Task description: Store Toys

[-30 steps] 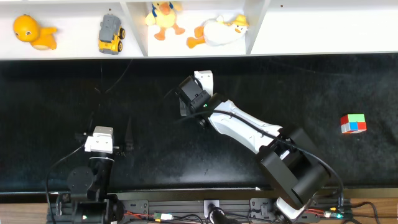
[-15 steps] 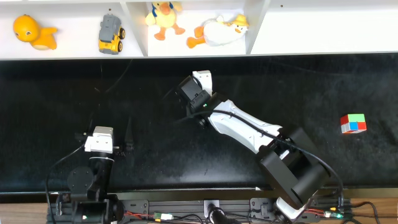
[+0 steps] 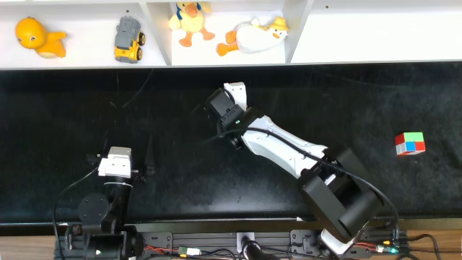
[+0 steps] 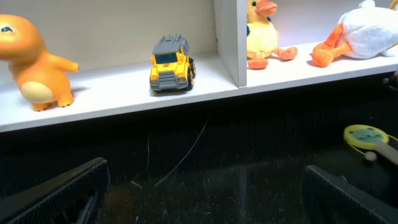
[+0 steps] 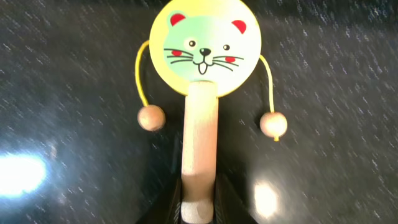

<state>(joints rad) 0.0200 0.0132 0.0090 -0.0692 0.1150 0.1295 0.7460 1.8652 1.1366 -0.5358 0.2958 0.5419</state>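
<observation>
Because the rattle drum [image 5: 199, 46] has a flat round head and two beads [image 5: 151, 117] on loose cords, its wooden handle [image 5: 199, 134] is the only part that offers a firm hold, and the right claw [image 5: 198, 208] is clamped on the very end of that handle. The cat face is turned up and one bead sits out to each side. The drum is at the middle of the black table [image 3: 361, 101], a little short of the white shelf [image 3: 361, 36] along the far edge. The spread cords suggest it lies on the table, though whether it is lifted at all cannot be told. Holding the handle at its end keeps the head and beads out in front of the fingers, which should let the head go onto the shelf first. The left claw [image 4: 205, 211] waits near its base on the left with its fingers wide apart and nothing in them, out of the other arm's way. On the shelf already stand an orange figure [image 3: 40, 36] and a yellow truck [image 3: 128, 40] in the left compartment, and a duck [image 3: 191, 22] and a white plush bird [image 3: 253, 36] in the middle one. A coloured cube [image 3: 410, 144] sits well apart on the table's right side, not yet stored, so I judge the job is well along.
</observation>
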